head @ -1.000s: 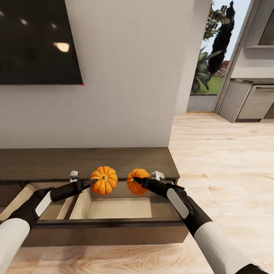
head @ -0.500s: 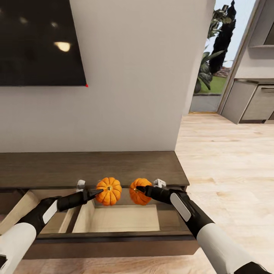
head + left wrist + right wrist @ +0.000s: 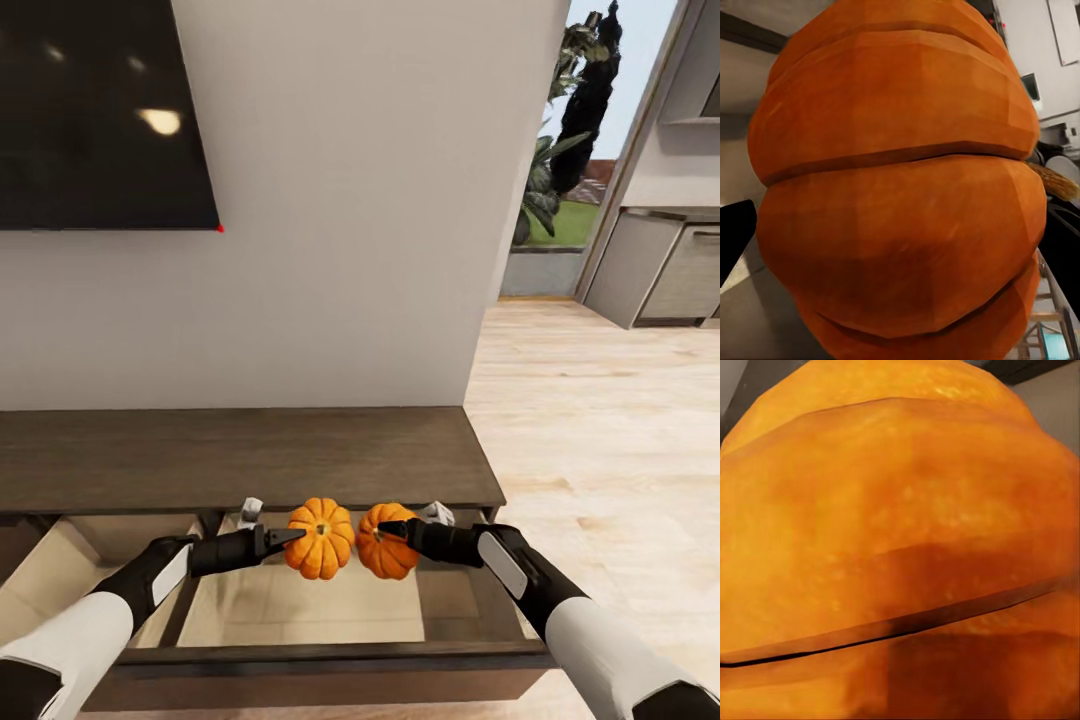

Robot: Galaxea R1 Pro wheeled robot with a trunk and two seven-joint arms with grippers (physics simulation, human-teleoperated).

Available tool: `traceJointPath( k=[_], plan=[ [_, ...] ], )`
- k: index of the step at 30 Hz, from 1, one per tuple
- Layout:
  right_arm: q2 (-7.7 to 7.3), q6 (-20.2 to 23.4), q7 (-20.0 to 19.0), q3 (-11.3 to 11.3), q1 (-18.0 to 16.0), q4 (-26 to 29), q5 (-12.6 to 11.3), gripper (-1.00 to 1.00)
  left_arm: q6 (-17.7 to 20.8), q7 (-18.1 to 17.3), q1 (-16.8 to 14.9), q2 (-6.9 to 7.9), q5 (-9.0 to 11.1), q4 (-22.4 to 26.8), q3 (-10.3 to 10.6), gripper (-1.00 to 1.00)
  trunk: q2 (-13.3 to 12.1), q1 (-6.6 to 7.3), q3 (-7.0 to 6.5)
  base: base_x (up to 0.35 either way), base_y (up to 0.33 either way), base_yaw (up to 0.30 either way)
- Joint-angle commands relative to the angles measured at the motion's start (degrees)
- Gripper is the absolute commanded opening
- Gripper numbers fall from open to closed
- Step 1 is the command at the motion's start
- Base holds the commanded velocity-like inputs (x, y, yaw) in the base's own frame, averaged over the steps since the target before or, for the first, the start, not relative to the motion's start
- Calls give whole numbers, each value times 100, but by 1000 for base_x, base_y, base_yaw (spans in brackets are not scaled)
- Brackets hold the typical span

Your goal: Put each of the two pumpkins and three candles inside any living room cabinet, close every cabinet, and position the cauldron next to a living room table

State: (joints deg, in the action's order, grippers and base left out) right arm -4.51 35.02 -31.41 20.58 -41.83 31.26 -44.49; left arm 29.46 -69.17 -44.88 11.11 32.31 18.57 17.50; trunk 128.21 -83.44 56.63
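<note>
Two orange ribbed pumpkins hang side by side over an open drawer of the long, low dark-brown cabinet. My left gripper is shut on the left pumpkin, and this pumpkin looms close in the left wrist view. My right gripper is shut on the right pumpkin, whose orange skin covers the right wrist view. The two pumpkins almost touch. Candles, cauldron and coffee table are out of view.
A dark TV screen hangs on the white wall above the cabinet. A second open drawer lies to the left. Pale wood floor runs right toward a kitchen counter and a doorway with plants.
Both grippers have carried the pumpkins lower and closer together over the open drawer. The head view has shifted, with the cabinet now lower and nearer.
</note>
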Motion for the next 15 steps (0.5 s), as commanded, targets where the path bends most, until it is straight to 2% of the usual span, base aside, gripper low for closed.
traceJointPath(
  k=[1, 3, 10, 13, 15],
  plan=[
    [-14, -5, -92, -2, 0, -25, 2, -100, -43, -1, -1, 0, 3, -12, -1, -100, 0, 0, 0, 70, 0, 0],
    [-57, -11, -218, 5, 0, -59, 8, -100, -119, -7, 3, 17, 3, -27, -1, -100, 0, 0, 0, 25, 0, 0],
    [-115, -14, -223, 5, 0, -74, 5, -100, -141, -10, 3, 48, 7, -30, -1, -100, 0, 0, 0, 3, 0, 0],
    [-103, -18, -199, 8, 0, -136, 1, -100, -150, 69, 1, 93, 12, -324, -1, -100, 0, 0, 0, 0, 0, 0],
    [-105, -15, -210, 8, 0, -138, 1, -100, -151, 76, 1, 123, 12, -337, -6, -100, 0, 0, 0, 0, 0, 0]
  ],
)
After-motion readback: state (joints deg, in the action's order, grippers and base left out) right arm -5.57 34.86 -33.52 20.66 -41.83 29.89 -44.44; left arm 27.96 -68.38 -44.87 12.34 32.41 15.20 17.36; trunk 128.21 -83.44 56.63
